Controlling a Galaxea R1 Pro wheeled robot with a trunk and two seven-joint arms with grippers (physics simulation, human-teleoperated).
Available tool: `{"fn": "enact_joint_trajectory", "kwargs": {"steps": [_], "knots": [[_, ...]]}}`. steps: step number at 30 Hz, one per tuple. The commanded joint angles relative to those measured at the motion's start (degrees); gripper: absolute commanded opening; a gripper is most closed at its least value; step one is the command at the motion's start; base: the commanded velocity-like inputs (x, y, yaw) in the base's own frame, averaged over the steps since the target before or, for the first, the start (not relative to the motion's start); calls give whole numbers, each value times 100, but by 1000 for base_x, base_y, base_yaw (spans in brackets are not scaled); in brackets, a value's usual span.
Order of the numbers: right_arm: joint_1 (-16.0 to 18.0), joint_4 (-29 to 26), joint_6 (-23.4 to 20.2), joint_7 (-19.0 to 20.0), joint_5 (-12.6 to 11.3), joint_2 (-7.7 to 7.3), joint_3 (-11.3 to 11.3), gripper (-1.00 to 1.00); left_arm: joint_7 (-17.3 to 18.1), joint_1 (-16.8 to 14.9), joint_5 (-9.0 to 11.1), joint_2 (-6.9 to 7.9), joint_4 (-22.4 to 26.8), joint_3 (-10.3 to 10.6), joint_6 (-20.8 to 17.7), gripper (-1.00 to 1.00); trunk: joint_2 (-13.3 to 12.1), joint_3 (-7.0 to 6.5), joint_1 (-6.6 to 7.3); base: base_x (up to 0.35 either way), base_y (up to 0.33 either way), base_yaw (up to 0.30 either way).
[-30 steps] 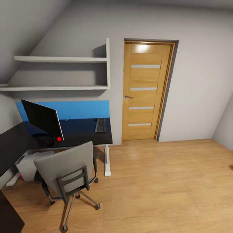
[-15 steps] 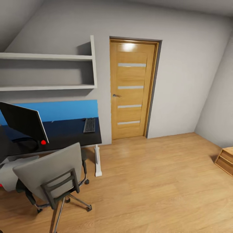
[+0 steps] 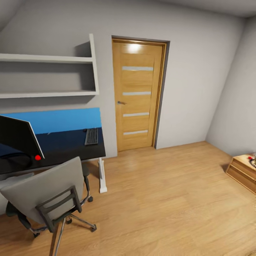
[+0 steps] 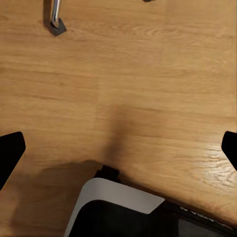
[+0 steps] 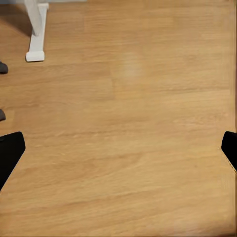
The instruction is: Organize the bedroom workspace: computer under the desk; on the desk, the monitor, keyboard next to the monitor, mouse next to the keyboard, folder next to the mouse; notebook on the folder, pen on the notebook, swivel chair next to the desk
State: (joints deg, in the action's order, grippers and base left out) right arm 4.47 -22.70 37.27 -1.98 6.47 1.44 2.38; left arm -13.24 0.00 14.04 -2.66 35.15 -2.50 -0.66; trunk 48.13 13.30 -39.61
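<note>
- The robot is out on the light wooden plank floor [image 3: 170,199] of the attic bedroom, looking across at the long black worktop [image 3: 67,151] against the wall with the blue panel behind it.
- One wide flat monitor with a black front and a red dot at its lower corner [image 3: 17,137] stands on the worktop at the view's left edge, so that part of the job looks settled.
- One slim dark grey keyboard [image 3: 91,136] lies near the worktop's far end, well apart from the monitor; I'd judge it has yet to be brought beside the screen.
- A small dark shape just beside the keyboard's far corner may be the mouse, too small to be sure.
- One grey padded swivel chair with black armrests and chrome star base [image 3: 46,193] sits just beside the worktop, back turned to us, hiding the seat, so the folder can't be confirmed.
- One wooden door with four pale glass strips [image 3: 137,94], two grey-white wall shelves [image 3: 46,76].
- One low light wooden unit [image 3: 245,172] at the right edge, something small on top.
- Left pincer [image 4: 118,148]: two dark fingertips spread wide, nothing between them, floor below.
- Right pincer [image 5: 118,148]: likewise spread and empty, one white worktop leg [image 5: 35,29] ahead.
</note>
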Motion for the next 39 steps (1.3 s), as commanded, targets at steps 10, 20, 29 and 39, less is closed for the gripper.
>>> {"fn": "enact_joint_trajectory", "kwargs": {"steps": [10,20,29,39], "knots": [[208,102,79,-548,65,-10,-6,100,-37,0,26,-2,-507,-8,158,100,6,21,-1,0,0,-246],[220,262,87,-702,17,-34,-29,100,-38,0,-49,-5,-752,316,509,100,6,4,-1,0,0,-279],[228,981,87,-673,-22,-31,-17,100,-29,0,-73,-12,-1025,515,1278,100,6,2,-1,1,0,-282],[229,1045,106,-680,-47,-20,-27,100,-38,0,-68,2,-1176,591,1475,100,6,45,-1,217,0,-211]]}}
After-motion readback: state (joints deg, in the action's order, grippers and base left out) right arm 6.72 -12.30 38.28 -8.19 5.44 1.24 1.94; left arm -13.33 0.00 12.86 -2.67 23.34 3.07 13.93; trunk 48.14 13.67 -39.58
